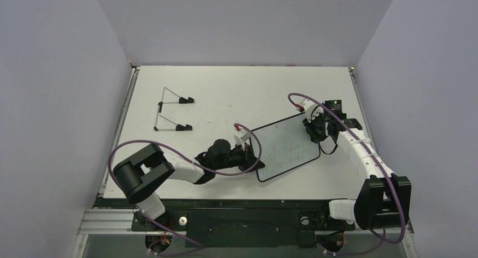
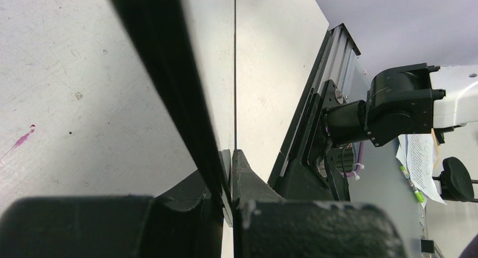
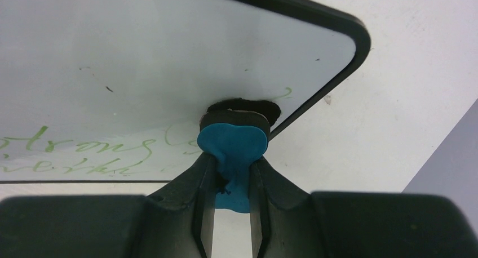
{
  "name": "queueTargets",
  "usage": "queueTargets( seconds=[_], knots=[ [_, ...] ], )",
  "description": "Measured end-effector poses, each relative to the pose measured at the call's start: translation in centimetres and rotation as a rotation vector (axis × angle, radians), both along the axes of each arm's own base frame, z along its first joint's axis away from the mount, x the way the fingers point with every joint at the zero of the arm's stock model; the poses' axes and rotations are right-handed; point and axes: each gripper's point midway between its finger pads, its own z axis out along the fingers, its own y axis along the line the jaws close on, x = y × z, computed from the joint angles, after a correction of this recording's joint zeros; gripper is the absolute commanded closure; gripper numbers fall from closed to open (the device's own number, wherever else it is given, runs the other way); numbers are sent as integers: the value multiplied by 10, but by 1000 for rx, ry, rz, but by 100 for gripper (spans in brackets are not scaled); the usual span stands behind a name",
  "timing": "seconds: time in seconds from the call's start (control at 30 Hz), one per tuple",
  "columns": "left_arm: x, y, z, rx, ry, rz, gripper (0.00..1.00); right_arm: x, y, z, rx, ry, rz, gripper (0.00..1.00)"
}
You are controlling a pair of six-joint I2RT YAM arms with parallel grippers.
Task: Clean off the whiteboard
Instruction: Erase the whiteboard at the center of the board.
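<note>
Left end effector (image 2: 230,158) tight on left edge of whiteboard (image 1: 284,148)

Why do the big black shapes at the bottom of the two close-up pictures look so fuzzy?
Left wrist view: the left gripper, clamping the whiteboard, sits too near the lens to focus. Right wrist view: likewise the right gripper holding the blue eraser, while the green writing looks sharper.
</note>
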Motion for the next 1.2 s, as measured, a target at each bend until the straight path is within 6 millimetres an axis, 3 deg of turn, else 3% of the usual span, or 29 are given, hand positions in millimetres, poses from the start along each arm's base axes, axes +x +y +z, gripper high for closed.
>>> queueTargets(
  seconds=[0.13,0.3,0.4,0.73,0.97,1.2],
  knots=[
    [0,0,0,-1,3,2,100,-7,3,-6,-16,50,73,100],
    [0,0,0,0,1,2,100,-30,23,-13,26,132,228,100],
    [1,1,0,1,-1,2,100,-31,31,-9,69,123,234,100],
    [-3,0,0,-1,-1,-19,100,0,7,12,84,-67,19,100],
    [-3,1,-1,-2,11,-13,100,-2,1,3,50,-4,49,100],
    [-4,2,-1,-5,1,-15,100,-22,14,-4,90,77,158,100]
  ],
)
